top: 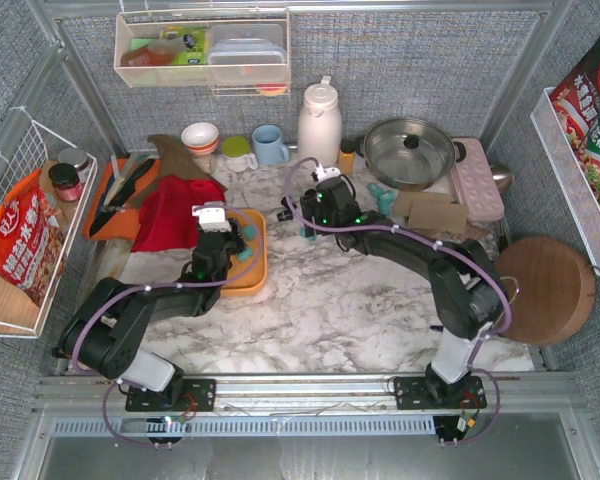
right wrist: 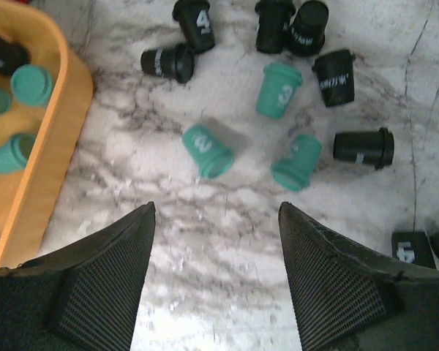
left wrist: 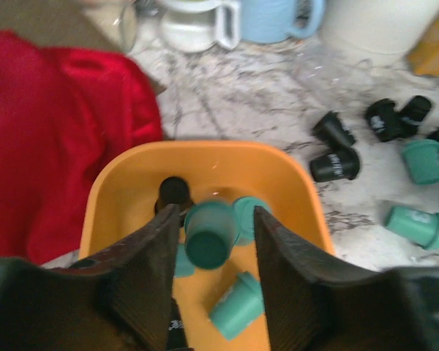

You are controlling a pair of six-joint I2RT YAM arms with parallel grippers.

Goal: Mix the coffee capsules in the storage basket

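The orange storage basket [top: 252,275] sits left of centre, and my left gripper [top: 220,240] hangs over it. In the left wrist view the left gripper [left wrist: 216,213] is open. A blurred teal capsule [left wrist: 208,238] sits loose between its fingers, with a gap on the right side. More teal capsules [left wrist: 238,303] and a black one [left wrist: 173,191] lie in the basket [left wrist: 205,150]. My right gripper [right wrist: 216,208] is open over bare marble with nothing in it. Just ahead of it lie teal capsules [right wrist: 208,150] and black capsules [right wrist: 168,63]. The basket rim [right wrist: 58,131] is to its left.
A red cloth [top: 180,210] and a darker orange tray [top: 110,205] lie left of the basket. Mugs, a white thermos [top: 319,122] and a steel pan [top: 410,150] line the back. A cardboard box [top: 430,212] and a round wooden board [top: 545,290] are on the right.
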